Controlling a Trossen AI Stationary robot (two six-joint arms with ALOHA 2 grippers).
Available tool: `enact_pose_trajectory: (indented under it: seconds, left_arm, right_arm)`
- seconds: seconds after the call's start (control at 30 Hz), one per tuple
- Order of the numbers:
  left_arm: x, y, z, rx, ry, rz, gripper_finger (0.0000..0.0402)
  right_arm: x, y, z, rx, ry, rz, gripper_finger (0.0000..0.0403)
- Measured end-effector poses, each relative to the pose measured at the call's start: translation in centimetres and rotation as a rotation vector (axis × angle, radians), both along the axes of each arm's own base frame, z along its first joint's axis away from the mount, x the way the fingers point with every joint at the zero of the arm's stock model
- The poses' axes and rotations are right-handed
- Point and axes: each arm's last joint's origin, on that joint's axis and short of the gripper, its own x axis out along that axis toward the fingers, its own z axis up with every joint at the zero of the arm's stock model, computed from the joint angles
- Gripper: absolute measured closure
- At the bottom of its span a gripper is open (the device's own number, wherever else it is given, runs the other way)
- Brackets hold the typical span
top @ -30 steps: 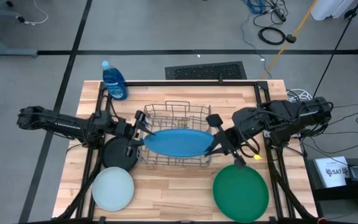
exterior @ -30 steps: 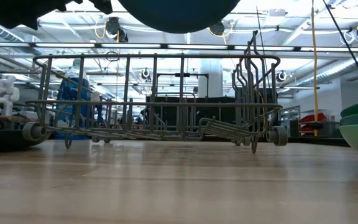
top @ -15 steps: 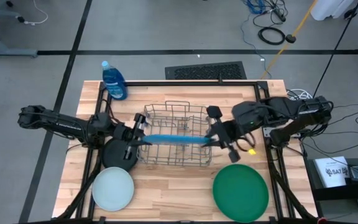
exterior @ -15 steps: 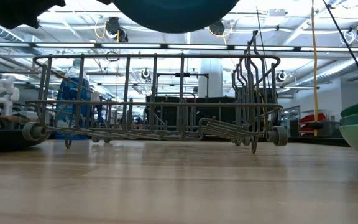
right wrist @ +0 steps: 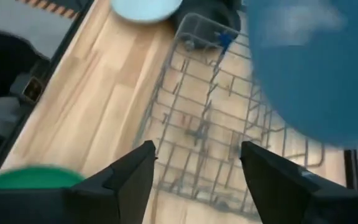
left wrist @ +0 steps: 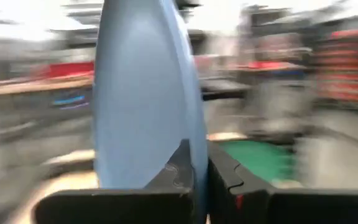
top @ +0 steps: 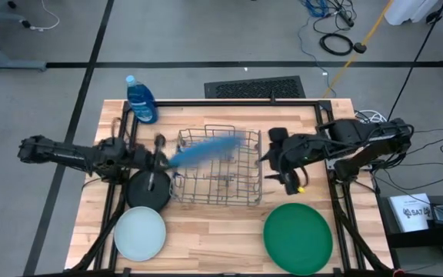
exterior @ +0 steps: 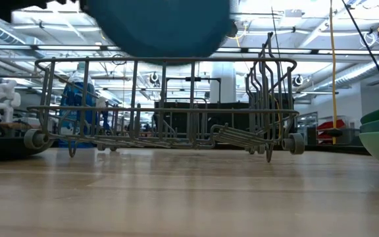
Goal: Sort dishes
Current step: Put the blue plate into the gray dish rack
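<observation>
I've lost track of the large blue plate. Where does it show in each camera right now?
High view: the blue plate is a blurred streak over the wire rack, held by the left gripper.
Low view: top edge, left of centre, above the rack.
Left wrist view: edge-on, upright, pinched between the fingers.
Right wrist view: upper right, over the rack.
Shared landmark: the wire rack.

Large blue plate (top: 206, 148): blurred, above the grey wire rack (top: 218, 167).
Left gripper (top: 162, 158): at rack's 9 o'clock, holding plate.
Right gripper (top: 277, 154): at rack's 3 o'clock, clear of plate.
</observation>
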Motion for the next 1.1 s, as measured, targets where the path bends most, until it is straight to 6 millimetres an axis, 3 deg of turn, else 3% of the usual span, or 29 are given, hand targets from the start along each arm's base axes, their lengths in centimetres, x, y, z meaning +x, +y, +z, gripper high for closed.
enact_pose_trajectory:
  seconds: [0.2, 0.33, 0.5, 0.7, 0.8, 1.0, 1.1]
  left_arm:
    - [-2.4, 0.7, 0.5, -0.253, -0.005, 0.163, 0.0398]
    - [-3.5, 1.2, 1.0, -0.533, -0.079, 0.247, 0.0398]
    - [-3.9, 1.4, 0.0, -0.835, -0.022, 0.312, 0.0398]
    - [-4.2, 1.2, -0.4, -0.982, 0.048, 0.325, 0.0398]
    - [-4.8, 1.2, 1.0, -0.975, 0.069, 0.35, 0.0398]
    - [-7.3, 1.5, 6.2, -0.953, 0.085, 0.434, 0.0398]
    - [-7.4, 1.6, 7.7, -0.961, 0.165, 0.504, 0.0398]
  right_arm:
    - [-1.5, -0.7, 0.8, -0.042, -0.027, -0.047, 0.017]
    - [-2.8, -1.1, 1.7, -0.068, -0.071, -0.09, 0.0176]
    - [-3.7, -1.4, 2.2, -0.06, -0.098, -0.109, 0.0176]
    - [-3.8, -1.3, 2.0, -0.075, -0.098, -0.117, 0.0176]
    - [-3.7, -1.3, 1.8, -0.079, -0.09, -0.119, 0.0177]
    - [-3.5, -1.3, 1.3, -0.086, -0.074, -0.116, 0.0177]
    - [-3.5, -1.3, 1.1, -0.096, -0.065, -0.115, 0.0177]
